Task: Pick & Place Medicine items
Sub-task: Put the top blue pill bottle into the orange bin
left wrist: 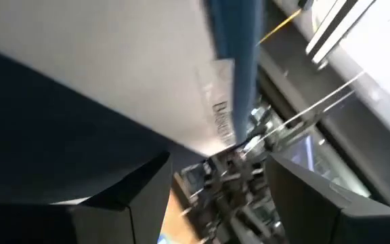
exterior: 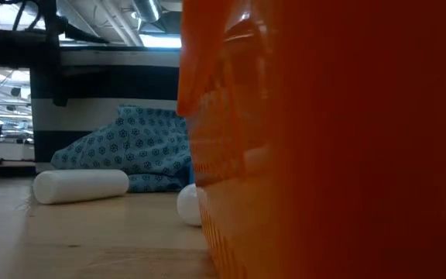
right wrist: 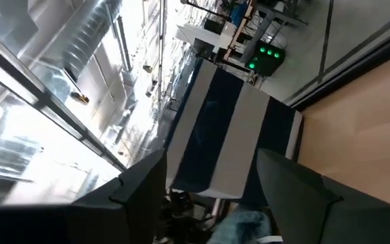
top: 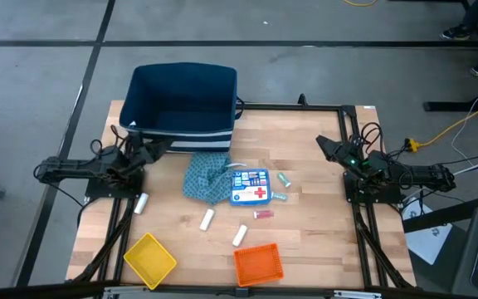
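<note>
On the light wooden table [top: 322, 241], the largest thing is a deep navy fabric bin with white stripes along its front wall [top: 183, 100], standing at the far edge, left of centre. Next in size come the two dark arms, one at each side edge. The left gripper [top: 158, 146] is raised near the bin's front left corner, its fingers spread apart and holding nothing. The right gripper [top: 325, 147] hangs over the table's far right part, well apart from the items, its fingers likewise released and empty.

A crumpled teal patterned cloth [top: 205, 177] lies just in front of the bin, and the low view shows it heaped behind the white pieces. Along the near edge sit a square orange mesh tray [top: 258, 263], which fills most of the low view, and a square yellow tray [top: 149, 257] to its left.

The flat blue-and-white box with a red cross [top: 250, 186] rests at the table's centre, touching the cloth's right side. Three small white cylinders lie on the bare wood: one [top: 142, 202] near the left arm's base, one [top: 207, 218] in front of the cloth, and one [top: 240, 235] just beyond the orange tray. Two tiny teal pieces lie right of the box, one [top: 285, 178] beside its far corner and one [top: 278, 197] beside its near corner. A tiny pink piece [top: 262, 214] lies just in front of the box.
</note>
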`<action>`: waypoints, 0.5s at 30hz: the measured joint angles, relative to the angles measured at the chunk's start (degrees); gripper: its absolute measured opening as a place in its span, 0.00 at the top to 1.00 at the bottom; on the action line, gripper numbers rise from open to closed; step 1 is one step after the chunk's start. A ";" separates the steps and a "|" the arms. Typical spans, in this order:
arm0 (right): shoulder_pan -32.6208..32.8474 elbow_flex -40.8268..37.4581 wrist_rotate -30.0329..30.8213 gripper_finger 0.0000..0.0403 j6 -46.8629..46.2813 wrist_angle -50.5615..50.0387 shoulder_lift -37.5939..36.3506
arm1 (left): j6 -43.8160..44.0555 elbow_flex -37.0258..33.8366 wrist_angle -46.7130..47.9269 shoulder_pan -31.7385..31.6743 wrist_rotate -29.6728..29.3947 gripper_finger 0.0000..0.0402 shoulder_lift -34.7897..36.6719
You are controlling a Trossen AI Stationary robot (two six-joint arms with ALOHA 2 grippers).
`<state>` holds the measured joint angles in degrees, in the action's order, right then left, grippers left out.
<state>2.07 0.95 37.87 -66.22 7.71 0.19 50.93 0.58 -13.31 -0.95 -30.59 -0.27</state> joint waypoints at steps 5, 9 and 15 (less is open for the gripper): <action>0.00 -0.09 -5.75 0.42 1.35 10.50 0.02 | -3.25 1.40 -13.70 -0.44 0.05 0.41 -0.08; 0.00 0.23 -7.45 0.42 8.89 22.32 0.57 | -13.17 9.45 -14.42 -0.29 1.61 0.41 -1.73; 0.00 3.04 -7.48 0.42 16.91 23.55 2.10 | -17.51 22.71 -3.77 0.43 7.15 0.41 -8.59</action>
<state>2.07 3.99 30.39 -49.31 31.26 2.28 33.42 23.29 -17.09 -0.52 -23.44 -8.86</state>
